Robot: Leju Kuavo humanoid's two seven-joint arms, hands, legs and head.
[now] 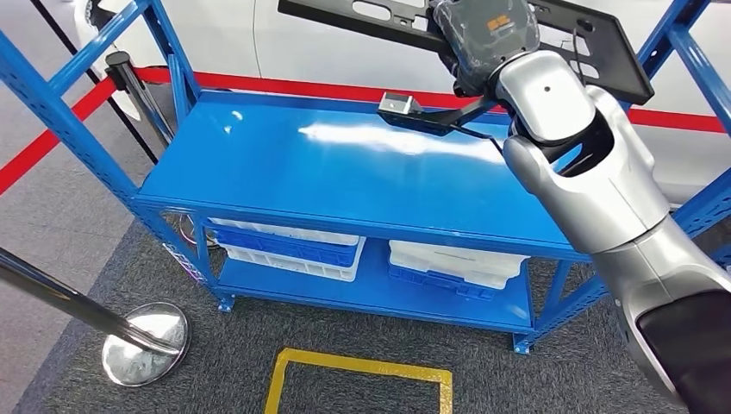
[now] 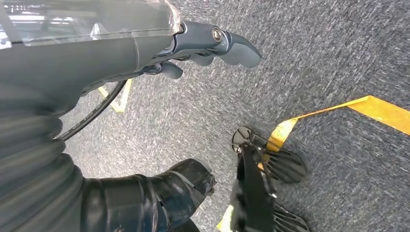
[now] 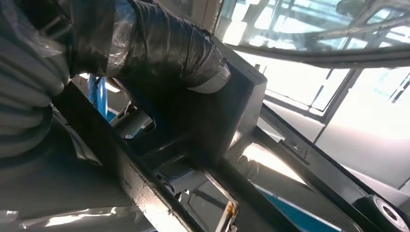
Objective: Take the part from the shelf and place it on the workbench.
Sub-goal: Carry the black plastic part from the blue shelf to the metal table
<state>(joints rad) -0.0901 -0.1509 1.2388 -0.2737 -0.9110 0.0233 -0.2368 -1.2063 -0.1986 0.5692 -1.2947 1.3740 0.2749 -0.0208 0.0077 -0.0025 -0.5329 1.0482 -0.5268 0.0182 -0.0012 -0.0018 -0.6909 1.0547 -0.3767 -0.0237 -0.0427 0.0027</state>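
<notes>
**Part lifted off the blue shelf, still to be carried away**

A grey carpeted floor (image 1: 78,216) with yellow tape lines holds a blue shelf (image 1: 345,172), a white car body behind it. Above the shelf's back edge, the right hand (image 1: 483,34) grips a flat black part (image 1: 603,52), a long frame with cut-outs, clear of the top deck. In the right wrist view the thumb (image 3: 164,48) presses on the part's bar. Below the top deck sit white and blue trays (image 1: 293,246). The left hand (image 2: 212,46) hangs over the carpet, fingers stretched out, holding nothing.

Risk, as I judge it: the part is long and held off-centre, so turning away could swing an end into the shelf's blue uprights, or let it tip in the hold.
</notes>
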